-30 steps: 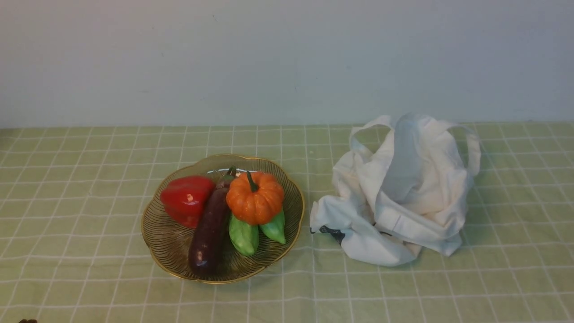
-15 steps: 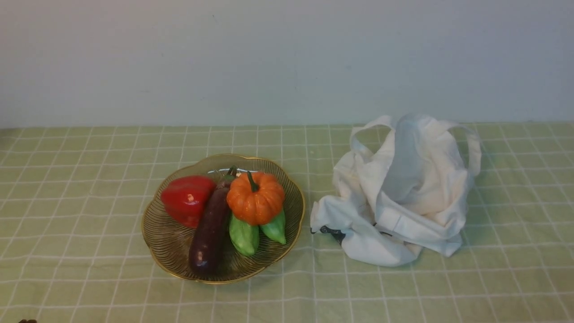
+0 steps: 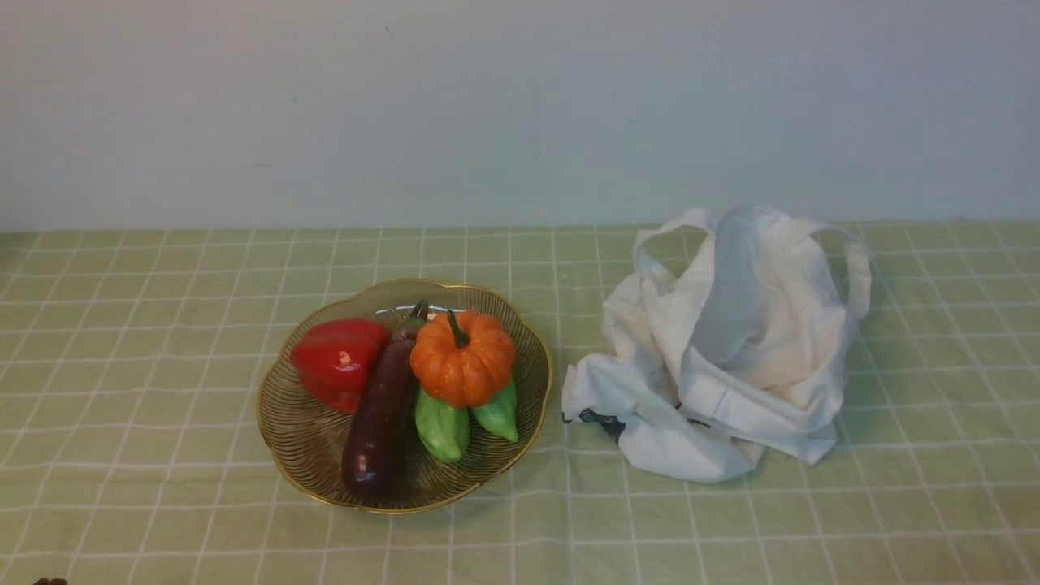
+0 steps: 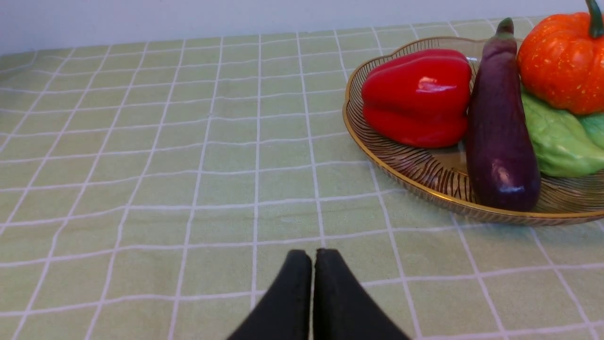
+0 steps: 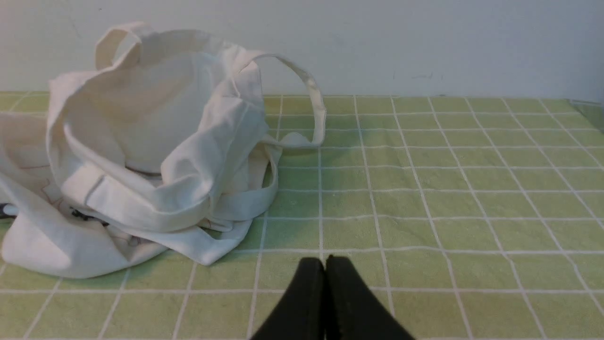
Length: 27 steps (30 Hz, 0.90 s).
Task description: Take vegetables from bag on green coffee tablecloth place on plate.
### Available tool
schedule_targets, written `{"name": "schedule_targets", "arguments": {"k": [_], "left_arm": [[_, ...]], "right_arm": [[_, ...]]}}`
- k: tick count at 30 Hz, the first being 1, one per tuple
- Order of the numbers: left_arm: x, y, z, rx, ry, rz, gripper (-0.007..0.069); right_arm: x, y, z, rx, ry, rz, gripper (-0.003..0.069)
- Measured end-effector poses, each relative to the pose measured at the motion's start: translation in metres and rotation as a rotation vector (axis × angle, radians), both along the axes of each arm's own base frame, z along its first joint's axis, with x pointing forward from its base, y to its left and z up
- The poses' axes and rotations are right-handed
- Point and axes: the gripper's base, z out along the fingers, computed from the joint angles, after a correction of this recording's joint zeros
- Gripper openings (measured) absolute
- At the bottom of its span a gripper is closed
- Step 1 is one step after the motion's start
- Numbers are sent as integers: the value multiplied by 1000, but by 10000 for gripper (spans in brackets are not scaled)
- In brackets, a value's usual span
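Observation:
The ribbed orange pumpkin [image 3: 462, 358] [image 4: 561, 59] sits in the amber gold-rimmed plate [image 3: 296, 443] [image 4: 401, 165], on top of green vegetables. The crumpled white bag [image 3: 731, 349] [image 5: 141, 146] lies to the plate's right on the green checked tablecloth [image 3: 146, 341]. My left gripper [image 4: 312, 255] is shut and empty, low over bare cloth to the left of the plate. My right gripper [image 5: 325, 262] is shut and empty, over cloth to the right of the bag. Neither arm shows in the front view.
A glossy red pepper [image 3: 337, 361] [image 4: 417, 97], a dark purple eggplant [image 3: 382, 418] [image 4: 500, 137] and green vegetables [image 3: 455, 422] [image 4: 559, 137] share the plate. A pale wall [image 3: 520, 106] rises behind the table's far edge.

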Motion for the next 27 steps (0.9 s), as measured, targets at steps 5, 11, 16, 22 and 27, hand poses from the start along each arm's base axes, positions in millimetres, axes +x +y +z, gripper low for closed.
{"name": "schedule_targets", "arguments": {"k": [5, 11, 16, 22, 27], "left_arm": [[0, 0, 0, 0, 0, 0, -5], [0, 0, 0, 0, 0, 0, -5], [0, 0, 0, 0, 0, 0, -5], [0, 0, 0, 0, 0, 0, -5], [0, 0, 0, 0, 0, 0, -5]], "right_arm": [[0, 0, 0, 1, 1, -2, -12], [0, 0, 0, 12, 2, -8, -12], [0, -2, 0, 20, 3, -23, -12], [0, -2, 0, 33, 3, -27, -12], [0, -2, 0, 30, 3, -27, -12]]}}
